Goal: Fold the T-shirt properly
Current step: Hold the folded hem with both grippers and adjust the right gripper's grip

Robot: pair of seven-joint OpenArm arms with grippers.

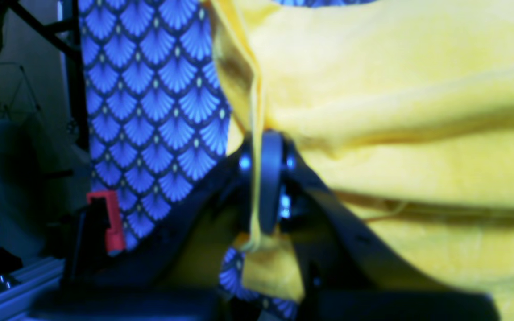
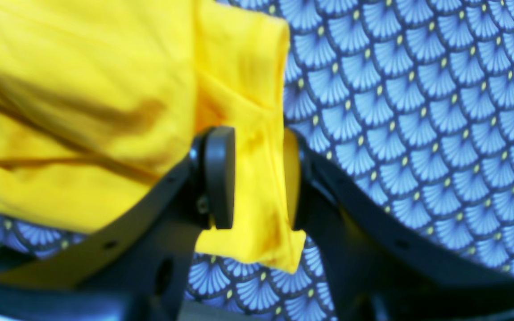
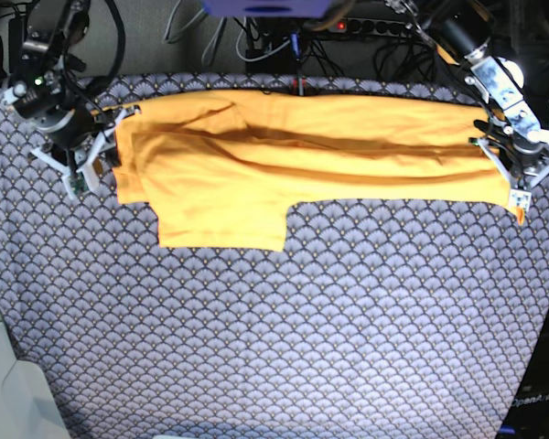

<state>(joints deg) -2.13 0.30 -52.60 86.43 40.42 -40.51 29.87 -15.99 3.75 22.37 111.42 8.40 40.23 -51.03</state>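
1. Shirt [image 3: 293, 155]: yellow-orange, lying in a long folded band across the far part of the patterned cloth [image 3: 274, 329] covering the counter; one sleeve sticks out toward the near side.
2. L tool [image 1: 261, 183]: pinched tight on a thin shirt edge, at base view's right end.
3. R tool [image 2: 257, 178]: jaws parted approx. halfway, shirt corner between them; left pad [image 2: 219, 176] over the fabric.

A robotics lab or test bench. Two robot arms stand at the far corners of a table draped in a blue-grey scallop-patterned cloth [image 3: 274, 347]. Past its far edge lie tangled cables [image 3: 256, 37] and a power strip [image 3: 371, 25]; aluminium framing [image 1: 2, 285] runs beside it.
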